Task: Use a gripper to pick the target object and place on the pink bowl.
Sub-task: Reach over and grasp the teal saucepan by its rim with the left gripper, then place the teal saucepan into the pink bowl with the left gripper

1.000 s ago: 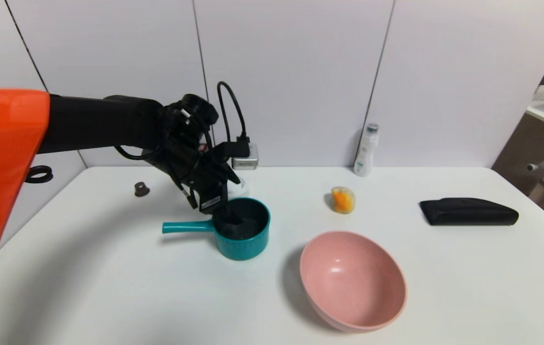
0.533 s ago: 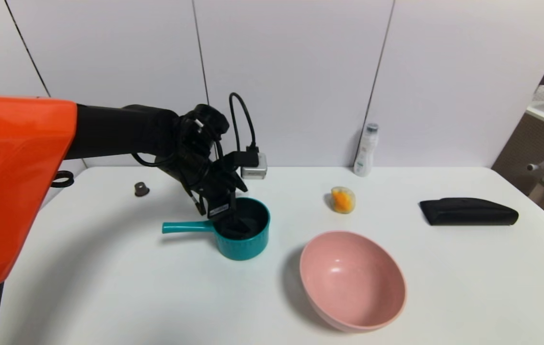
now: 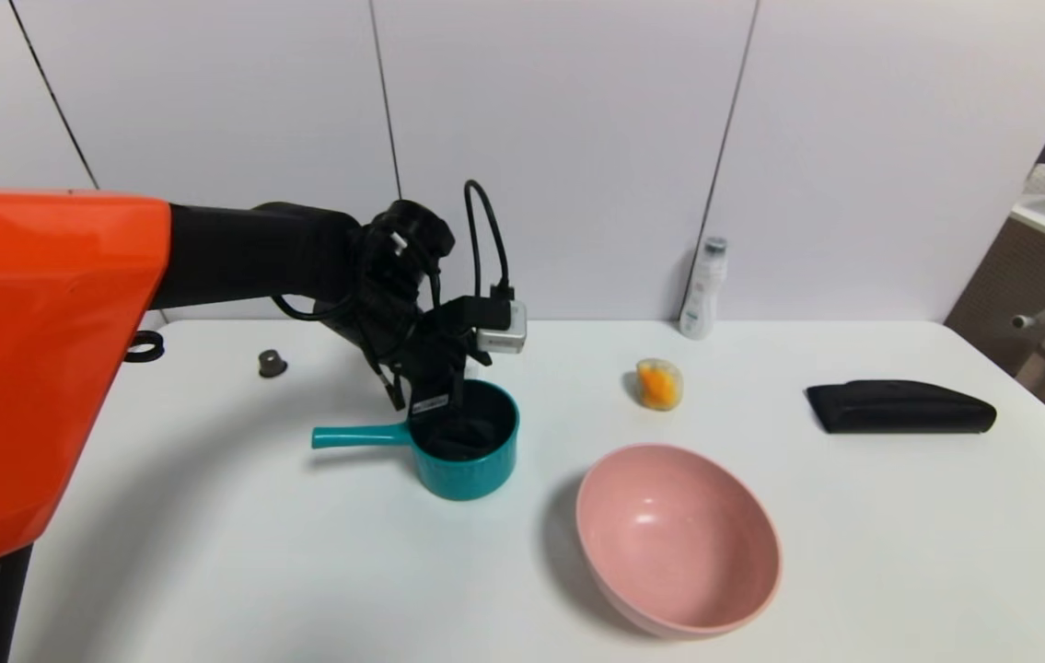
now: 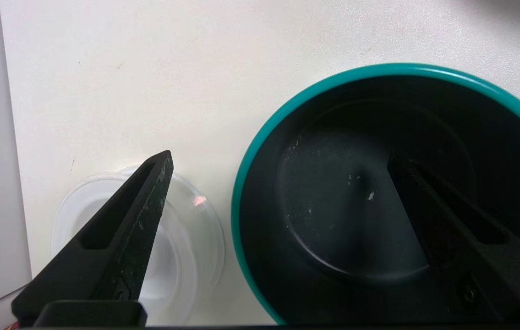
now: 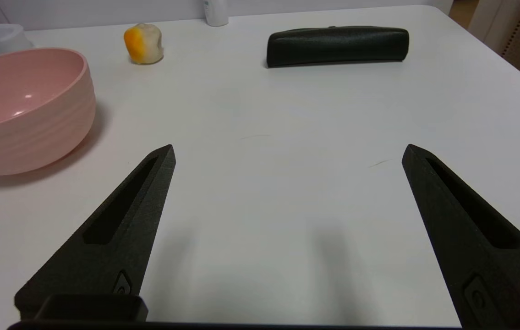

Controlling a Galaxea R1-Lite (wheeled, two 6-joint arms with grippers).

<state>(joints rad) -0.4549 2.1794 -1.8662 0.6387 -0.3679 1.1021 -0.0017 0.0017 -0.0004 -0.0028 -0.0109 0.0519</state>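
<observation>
The teal saucepan [image 3: 471,460] stands upright left of centre on the white table, its handle [image 3: 356,436] pointing left. My left gripper [image 3: 448,405] is open over the pan's far rim. In the left wrist view the left gripper [image 4: 280,158] straddles the teal rim [image 4: 241,183]: one finger reaches into the dark inside [image 4: 356,206], the other hangs outside it. The pink bowl [image 3: 677,539] sits empty to the pan's right and nearer me, also seen as the pink bowl [image 5: 21,105]. My right gripper [image 5: 288,149] hangs open over bare table, outside the head view.
A small white round dish [image 4: 186,229] lies just beyond the pan, under the outer finger. An orange-yellow lump [image 3: 659,383], a white bottle [image 3: 703,287] by the wall, a black case [image 3: 899,406] and a small dark knob [image 3: 272,363] stand around.
My left arm has reached farther right and the gripper has shifted right over the pan's far rim. The saucepan and the bowl have not moved.
</observation>
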